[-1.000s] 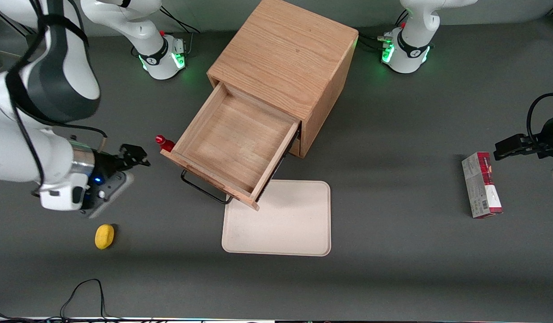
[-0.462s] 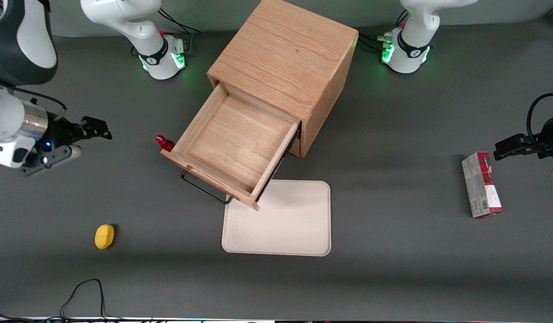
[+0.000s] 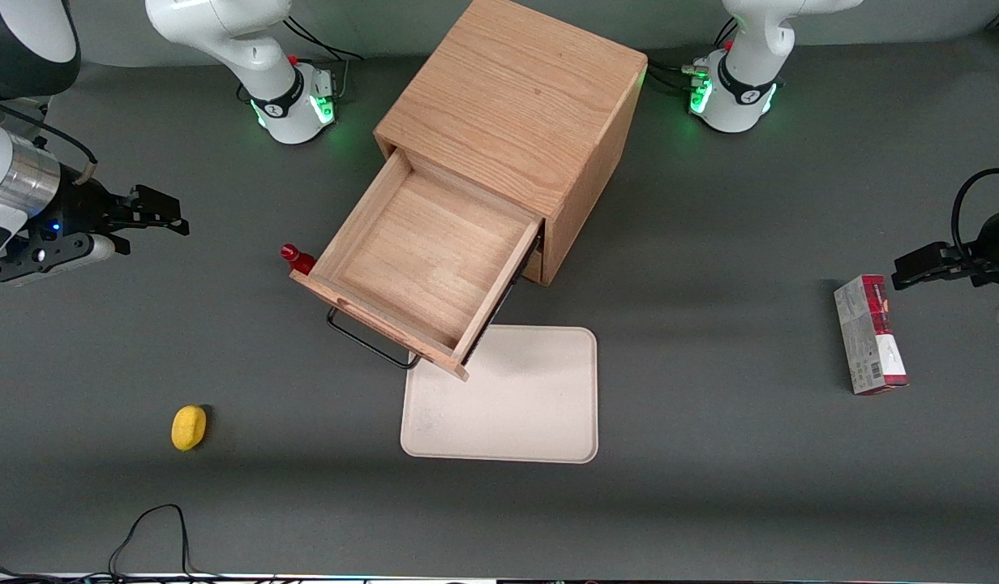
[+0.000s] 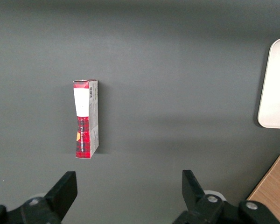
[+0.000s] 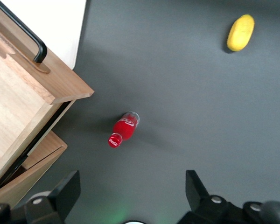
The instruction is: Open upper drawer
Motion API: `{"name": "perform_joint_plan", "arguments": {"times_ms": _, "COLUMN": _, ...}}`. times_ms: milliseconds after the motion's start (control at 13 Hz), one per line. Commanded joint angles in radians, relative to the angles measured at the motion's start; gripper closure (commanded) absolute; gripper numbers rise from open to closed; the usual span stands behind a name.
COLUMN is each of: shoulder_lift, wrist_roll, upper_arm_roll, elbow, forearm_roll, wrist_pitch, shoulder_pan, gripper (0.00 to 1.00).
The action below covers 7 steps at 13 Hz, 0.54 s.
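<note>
Standing fully pulled out of the light oak cabinet (image 3: 520,113), the stiff, rigid upper oak drawer (image 3: 422,259) is best held by its black bar handle (image 3: 370,345), while the empty black two-finger gripper (image 3: 155,215) hangs at its nine o'clock, well apart; its wrist view shows fingers (image 5: 67,189) spread wide above a small red bottle (image 5: 122,129).

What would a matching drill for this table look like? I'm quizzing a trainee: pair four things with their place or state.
Things:
1. drawer
2. bottle
3. lemon
4. tool

Place or state:
A. nearest the front camera, toward the working arm's end
B. pulled out, bare inside
C. open, above bare table, away from the cabinet
D. upright beside the drawer's front corner

Pairs: 1-B, 2-D, 3-A, 4-C
</note>
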Motion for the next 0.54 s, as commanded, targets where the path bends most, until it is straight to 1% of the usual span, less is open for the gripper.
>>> {"name": "perform_joint_plan", "arguments": {"times_ms": 0, "shoulder_lift": -0.011, "wrist_roll": 0.107, "upper_arm_roll": 0.153, "elbow": 0.002, "forearm_roll": -0.049, "wrist_pitch": 0.010, "shoulder_pan": -0.113, "gripper": 0.00}}
{"name": "perform_joint_plan", "arguments": {"times_ms": 77, "shoulder_lift": 0.000, "wrist_roll": 0.117, "upper_arm_roll": 0.181, "elbow": 0.031, "forearm_roll": -0.050, "wrist_pitch": 0.009, "shoulder_pan": -0.123, "gripper": 0.00}}
{"name": "perform_joint_plan", "arguments": {"times_ms": 462, "shoulder_lift": 0.001, "wrist_roll": 0.121, "upper_arm_roll": 0.169, "elbow": 0.062, "forearm_roll": -0.046, "wrist_pitch": -0.014, "shoulder_pan": -0.109, "gripper": 0.00}}
